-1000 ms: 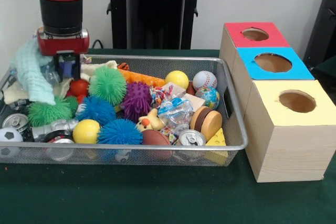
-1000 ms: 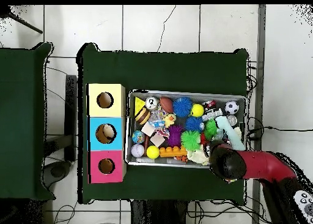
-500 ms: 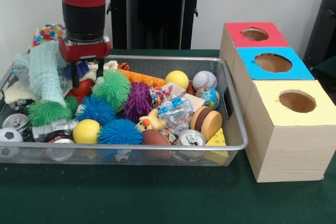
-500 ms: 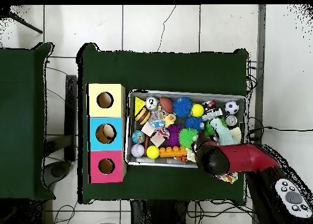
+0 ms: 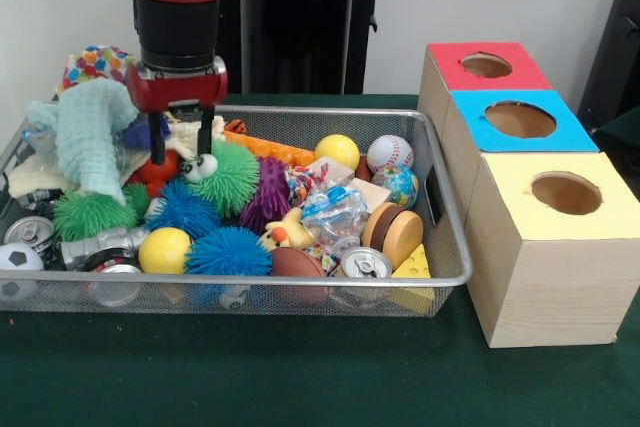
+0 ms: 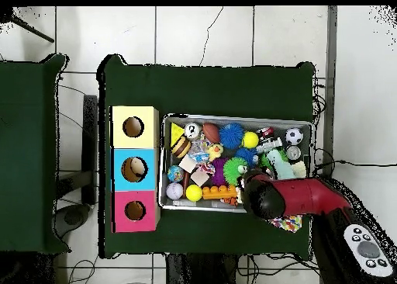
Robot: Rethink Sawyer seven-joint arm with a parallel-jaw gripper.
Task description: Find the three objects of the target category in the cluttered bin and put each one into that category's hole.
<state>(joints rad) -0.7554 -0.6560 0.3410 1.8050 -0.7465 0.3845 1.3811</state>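
The gripper (image 5: 181, 140) is hanging over the far left of the mesh bin (image 5: 300, 287) with fingers spread and empty, beside the green spiky ball (image 5: 228, 177), so sorting into the coloured boxes (image 5: 520, 119) seems barely begun.

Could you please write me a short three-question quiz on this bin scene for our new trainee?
1. True or false: the tool hangs over the bin's end farthest from the boxes.
2. In the front view, which box top is nearest the camera: A red, B blue, C yellow?
3. Fill in: in the front view, the baseball lies just right of the yellow ____ at the bin's back.

Key: 1 true; the tool is above the green spiky ball, at the end away from the boxes. 2 C. 3 ball.
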